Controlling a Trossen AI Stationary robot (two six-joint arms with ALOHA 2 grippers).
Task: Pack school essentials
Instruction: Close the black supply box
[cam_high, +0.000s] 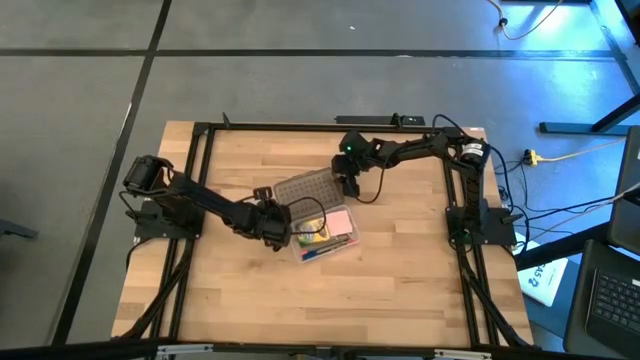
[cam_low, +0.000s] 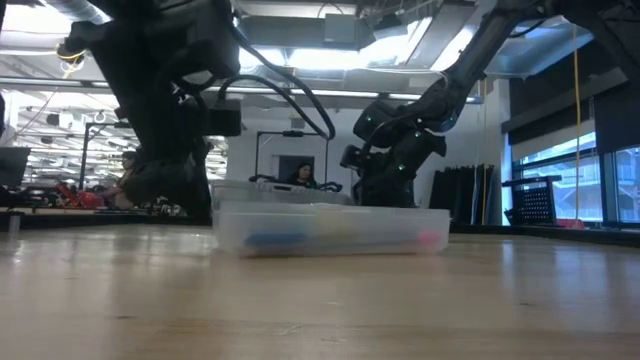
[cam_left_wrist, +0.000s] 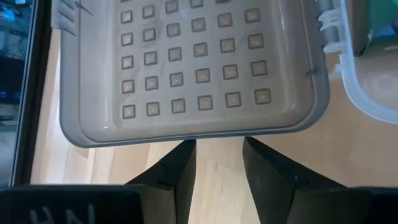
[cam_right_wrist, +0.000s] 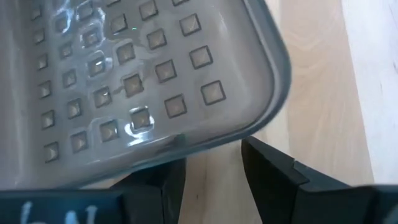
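- The clear case (cam_high: 325, 238) sits mid-surface, its grey studded lid (cam_high: 303, 187) swung open and lying flat on the far-left side of the tray.
- Inside the tray you can make out the pink square notepad (cam_high: 337, 221), a green-yellow item that is probably the crayon box (cam_high: 312, 240), and a blue streak at the near edge; pencils and scissors cannot be told apart from here.
- The left end effector (cam_left_wrist: 216, 163) sits at the lid's left edge, fingers (cam_left_wrist: 176, 174) parted to a narrow gap, nothing between them, the lid rim just ahead.
- The right end effector (cam_right_wrist: 211, 171) hovers at the lid's far-right corner, fingers apart with bare wood showing in the gap; it holds nothing.
- Judgement: contents look loaded, so closing the lid seems to be the step in hand.
- Handling, judged: the lid is thin, stiff plastic, light and smooth, so expect it to slip under a flat pinch. The hinge looks like the weak point.
- You would do best to take the lid by its raised rim at the free edge, away from the hinge, and swing rather than lift.
- The tray is light too; it may slide on the wood (cam_high: 400, 290) when you push the lid, so steady it with the other arm.
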